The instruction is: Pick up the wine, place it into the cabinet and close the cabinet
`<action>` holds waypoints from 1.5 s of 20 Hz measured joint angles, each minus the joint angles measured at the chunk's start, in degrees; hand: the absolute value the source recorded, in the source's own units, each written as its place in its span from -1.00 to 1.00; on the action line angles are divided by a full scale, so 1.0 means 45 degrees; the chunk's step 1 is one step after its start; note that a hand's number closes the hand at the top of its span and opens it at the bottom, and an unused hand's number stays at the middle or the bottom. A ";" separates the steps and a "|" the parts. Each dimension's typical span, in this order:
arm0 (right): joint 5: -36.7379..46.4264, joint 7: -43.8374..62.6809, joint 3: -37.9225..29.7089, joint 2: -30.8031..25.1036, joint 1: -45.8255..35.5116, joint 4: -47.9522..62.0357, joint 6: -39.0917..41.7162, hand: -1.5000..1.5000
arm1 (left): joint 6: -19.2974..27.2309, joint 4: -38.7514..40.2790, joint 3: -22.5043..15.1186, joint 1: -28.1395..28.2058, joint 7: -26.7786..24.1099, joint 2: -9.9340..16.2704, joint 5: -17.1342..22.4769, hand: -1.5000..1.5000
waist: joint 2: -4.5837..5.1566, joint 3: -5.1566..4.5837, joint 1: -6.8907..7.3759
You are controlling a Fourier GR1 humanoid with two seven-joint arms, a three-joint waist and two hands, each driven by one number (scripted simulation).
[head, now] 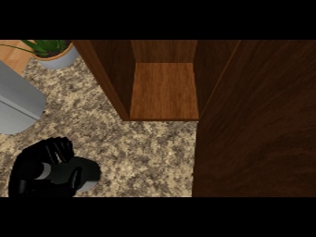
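At the near left we see the left robot hand (47, 155), black, with its fingers curled round a dark wine bottle (72, 175). The bottle lies tilted in the grasp, its grey-lit body showing just right of and below the fingers, and much of it is hidden by the hand. Whether the bottle touches the surface we cannot tell. We see no right robot hand anywhere in the view.

Under and around the left robot hand spreads the speckled granite surface (140, 152), brown and beige. Farther to the left, a large grey rounded form (6, 99) slants in from the left edge, above the hand and well apart from the bottle; we cannot tell what it is. At the far left corner a potted plant (54, 52) stands on the surface in a pale pot, green leaves spreading out toward the left.

To the right and farther away stands the wooden cabinet (112, 74), open toward us, with a lighter brown shelf floor (164, 90) showing inside between dark walls. Its door (263, 129), dark wood, fills the right side of the view from far to near. The bottle is well apart from the cabinet opening, near and to the left of it.
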 measured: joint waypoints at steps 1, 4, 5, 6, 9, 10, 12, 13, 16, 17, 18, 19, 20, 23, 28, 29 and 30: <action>0.0001 -0.0067 -0.0079 -0.0025 0.0026 0.0016 0.0048 -1.00 | 0.0153 -0.0533 -0.0238 0.0189 0.0321 -0.0074 -0.0141 1.00 | 0.0001 -0.0001 0.0006; -0.0023 -0.0002 -0.0186 -0.0068 -0.0053 0.0017 0.0045 -1.00 | 0.0714 -0.1828 -0.0709 0.0037 0.1663 -0.0188 -0.0391 1.00 | 0.0002 0.0002 -0.0017; -0.0019 -0.0037 -0.0140 -0.0035 -0.0039 0.0030 0.0054 -1.00 | 0.0979 -0.2010 -0.0974 -0.0097 0.1902 -0.0360 -0.0669 1.00 | 0.0006 0.0001 -0.0025; 0.0000 -0.0122 0.0019 0.0055 0.0079 0.0020 0.0053 -1.00 | 0.1176 -0.2232 -0.1218 -0.0055 0.2067 -0.0482 -0.0934 1.00 | 0.0008 0.0000 -0.0027; 0.0023 -0.0447 0.0011 0.0095 0.0231 0.0092 0.0229 -1.00 | 0.1685 -0.2962 -0.1809 -0.0462 0.3254 -0.0787 -0.1270 1.00 | 0.0016 0.0000 -0.0035; 0.0022 -0.0266 0.0045 0.0053 0.0150 0.0059 0.0156 -1.00 | 0.1818 -0.3165 -0.2065 -0.0562 0.3594 -0.0931 -0.1354 1.00 | 0.0013 -0.0001 -0.0048; 0.0002 -0.0295 -0.0112 -0.0001 0.0284 0.0033 0.0221 -1.00 | 0.2110 -0.3354 -0.2380 -0.1076 0.4223 -0.1187 -0.1545 1.00 | 0.0015 -0.0002 -0.0075; 0.0006 -0.0307 -0.0118 0.0003 0.0174 0.0064 0.0208 -1.00 | 0.2353 -0.3540 -0.2646 -0.1264 0.4533 -0.1311 -0.1697 1.00 | 0.0018 -0.0001 -0.0066; -0.0031 -0.0156 -0.0238 -0.0055 0.0136 0.0044 0.0184 -1.00 | 0.3354 -0.3734 -0.3595 -0.1948 0.5131 -0.1550 -0.2002 1.00 | 0.0016 -0.0002 -0.0099; -0.0027 -0.0147 -0.0168 0.0014 0.0118 0.0038 0.0115 -1.00 | 0.3731 -0.3792 -0.3844 -0.2314 0.5447 -0.1598 -0.2053 1.00 | 0.0017 -0.0001 -0.0108; -0.0050 -0.0190 -0.0320 -0.0061 0.0203 0.0040 0.0234 -1.00 | 0.4123 -0.3846 -0.4170 -0.2555 0.5643 -0.1636 -0.2157 1.00 | 0.0017 -0.0003 -0.0113; -0.0044 -0.0208 -0.0224 -0.0005 0.0215 0.0037 0.0204 -1.00 | 0.4644 -0.3826 -0.4538 -0.2922 0.5905 -0.1666 -0.2289 1.00 | 0.0016 0.0000 -0.0125; -0.0039 -0.0390 -0.0228 0.0056 0.0415 0.0043 0.0281 -1.00 | 0.4966 -0.3593 -0.4769 -0.3163 0.5825 -0.1690 -0.2265 1.00 | 0.0019 -0.0002 -0.0127; -0.0066 -0.0110 -0.0185 0.0031 0.0234 0.0018 0.0161 -1.00 | 0.5971 -0.3077 -0.5101 -0.4257 0.6265 -0.1734 -0.2187 1.00 | 0.0024 -0.0002 -0.0145; -0.0096 -0.0305 -0.0277 -0.0006 0.0444 0.0021 0.0390 -1.00 | 0.7739 -0.2226 -0.5702 -0.6099 0.6921 -0.1763 -0.2482 1.00 | 0.0026 -0.0003 -0.0166; -0.0102 -0.0313 -0.0318 -0.0030 0.0406 0.0038 0.0412 -1.00 | 0.8111 -0.2098 -0.5954 -0.6183 0.6885 -0.1766 -0.2585 1.00 | 0.0027 -0.0002 -0.0154; -0.0107 -0.0384 -0.0356 -0.0004 0.0474 0.0061 0.0448 -1.00 | 0.8379 -0.1726 -0.5954 -0.6563 0.6865 -0.1768 -0.2491 1.00 | 0.0031 -0.0003 -0.0160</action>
